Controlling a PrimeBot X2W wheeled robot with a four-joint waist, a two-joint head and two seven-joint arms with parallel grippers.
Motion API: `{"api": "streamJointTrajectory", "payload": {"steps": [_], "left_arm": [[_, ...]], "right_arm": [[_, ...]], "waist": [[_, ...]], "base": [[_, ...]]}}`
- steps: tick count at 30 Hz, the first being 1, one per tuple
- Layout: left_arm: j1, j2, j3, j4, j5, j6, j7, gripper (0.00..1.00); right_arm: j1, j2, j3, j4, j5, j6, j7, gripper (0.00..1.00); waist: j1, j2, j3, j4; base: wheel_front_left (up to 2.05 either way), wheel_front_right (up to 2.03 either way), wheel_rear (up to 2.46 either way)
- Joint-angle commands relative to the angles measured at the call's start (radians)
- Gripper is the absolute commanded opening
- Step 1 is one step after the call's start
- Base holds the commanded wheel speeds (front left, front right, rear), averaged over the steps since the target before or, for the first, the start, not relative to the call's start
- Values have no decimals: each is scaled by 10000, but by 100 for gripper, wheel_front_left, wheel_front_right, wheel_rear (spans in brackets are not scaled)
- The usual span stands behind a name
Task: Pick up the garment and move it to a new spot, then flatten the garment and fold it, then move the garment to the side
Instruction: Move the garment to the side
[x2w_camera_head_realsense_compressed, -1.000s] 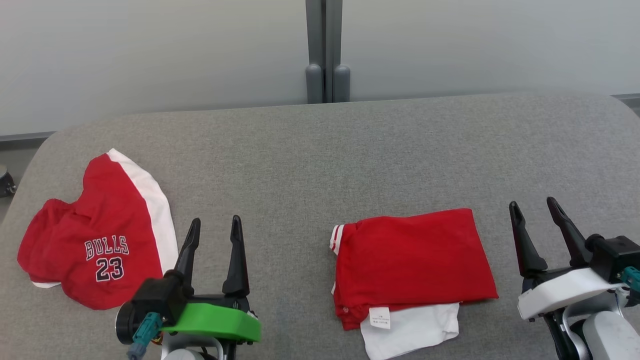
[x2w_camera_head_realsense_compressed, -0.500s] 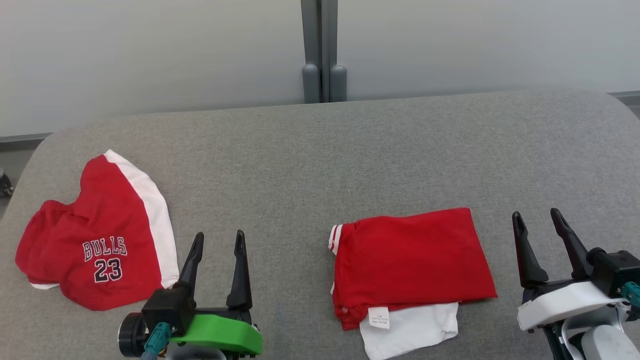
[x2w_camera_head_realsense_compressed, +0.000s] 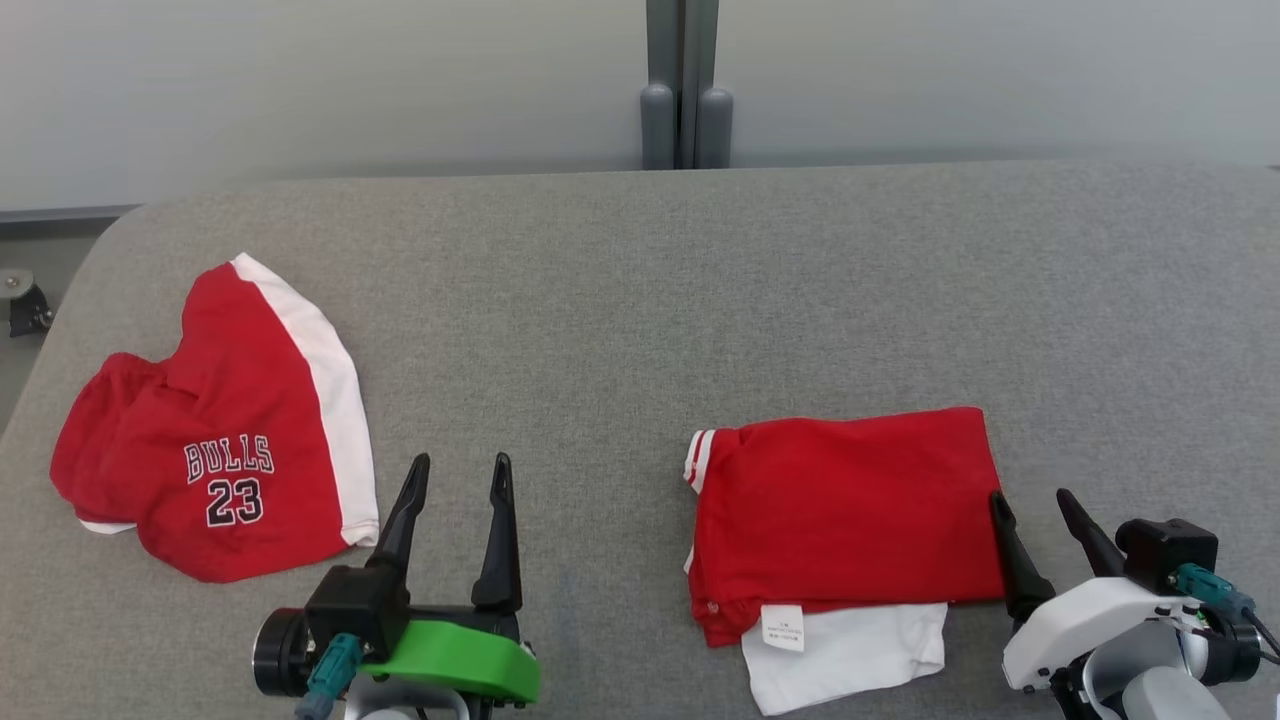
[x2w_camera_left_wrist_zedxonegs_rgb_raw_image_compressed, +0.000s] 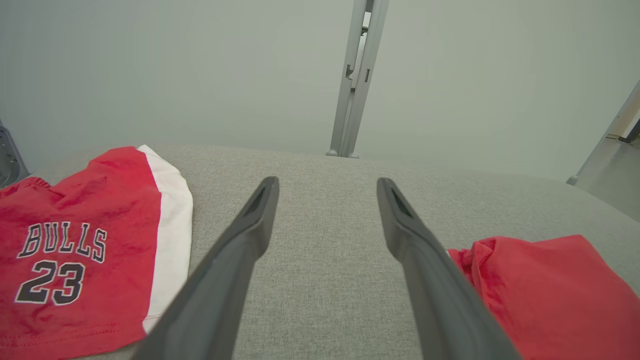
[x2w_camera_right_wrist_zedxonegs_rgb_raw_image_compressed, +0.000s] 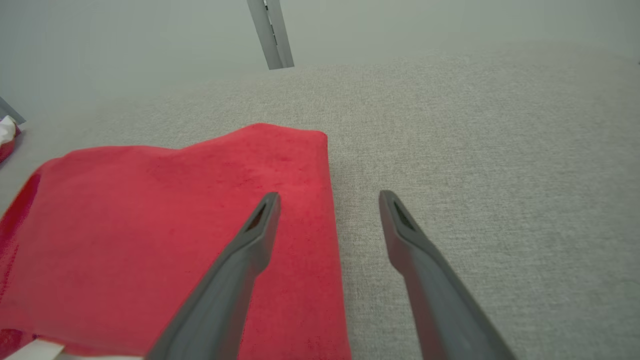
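The right gripper, wide and empty, has come down over the right edge of the folded garment lying near right, likely to shift it aside; the left gripper hangs wide

We seem to be in a robotics lab or test room rather than a home. We face a broad table upholstered in plain grey fabric, its corners rounded. It stands against pale, frosted partition panels joined by a grey metal post with two rounded feet. In the left wrist view we see a smooth grey floor beyond the table and another slanting metal frame member. Two garments lie well apart on the grey cloth: a rumpled red BULLS 23 garment and a folded red-and-white garment. We find the walls bare and the light even.
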Motion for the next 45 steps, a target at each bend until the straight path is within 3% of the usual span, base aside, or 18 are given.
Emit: {"api": "streamJointTrajectory", "payload": {"steps": [1,12,13,14,15,22,29,38,45], "left_arm": [[-251,20,-2,-5,90,-49,-5,100],[-637,20,-184,20,196,-1,-5,100],[-632,20,-183,46,211,-8,-5,100],[-624,20,-180,56,221,-7,-5,100],[-605,20,-175,60,232,6,-5,100],[-483,22,-244,87,412,-141,-5,100],[-767,26,-338,-75,624,-259,-5,100],[-2123,35,-654,-229,1367,-617,-5,100],[-3647,81,-897,123,2371,-1127,-5,100]], "right_arm": [[-224,68,-13,241,167,-5,79,100],[-1083,112,572,1907,982,-4,263,100],[-1120,122,690,2049,1058,-2,300,95],[-1151,113,777,2156,1097,-1,295,36],[-1182,85,875,2246,1114,-1,261,0],[-1609,-418,1390,2400,792,-13,-258,0],[-2374,-1398,2339,1955,120,-13,-296,0],[-4209,-3130,3087,1428,607,-13,38,0],[-5831,-4202,3169,2521,660,-13,-431,0]], "waist": [[0,0,441,250],[0,0,1145,673],[0,0,1133,677],[0,0,1111,668],[0,0,1082,641],[0,0,781,76],[0,0,922,-1081],[0,0,2563,-2674],[0,0,3787,-3131]], "base": [[0,0,0],[0,0,0],[0,0,0],[0,0,0],[0,0,0],[0,0,0],[0,0,0],[0,0,0],[0,0,0]]}}
